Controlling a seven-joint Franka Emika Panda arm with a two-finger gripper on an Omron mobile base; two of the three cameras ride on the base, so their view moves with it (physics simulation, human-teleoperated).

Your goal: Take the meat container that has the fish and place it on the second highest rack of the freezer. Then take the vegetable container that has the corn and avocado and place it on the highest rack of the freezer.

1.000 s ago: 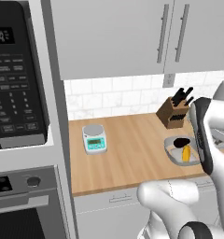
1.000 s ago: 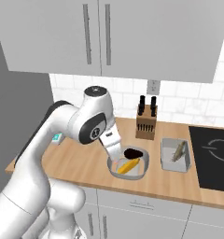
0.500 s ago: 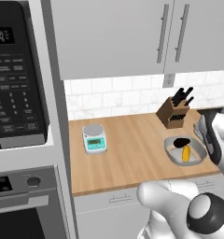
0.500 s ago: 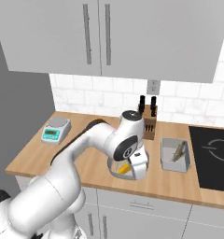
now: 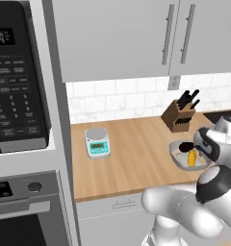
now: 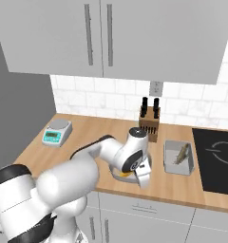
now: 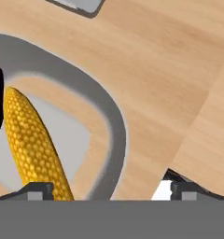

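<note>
Since a second ago the arm has swung down low over the front edge of the tabletop (image 6: 87, 137), and its wrist now covers most of the vegetable container (image 7: 111, 130) in the right base view, where before the bowl lay in plain sight; the bowl, the tray and the scale have not shifted on the wood. Down at the bowl, the gripper (image 7: 107, 190) stands wide open with nothing between its fingers; one fingertip (image 7: 37, 190) sits inside the bowl close beside the corn (image 7: 32, 144) and the other (image 7: 186, 190) outside the thick grey rim, so the jaws straddle the wall; whether either tip touches it I cannot tell. From the hand the cob runs lengthwise from near that fingertip up and away, its rounded end pointing toward the avocado (image 5: 185, 145), a dark piece at the far side of the bowl; in the left base view the bowl (image 5: 177, 156) sits near the front right of the tabletop. To the right lies the rectangular tray (image 6: 177, 159) with the fish (image 6: 182, 153) lying slantwise in it; behind stand a knife block (image 6: 150, 124), white tile and grey wall cupboards (image 6: 111, 33); a small scale (image 5: 96, 142) sits at the left, beside a black wall oven (image 5: 16, 77).
</note>
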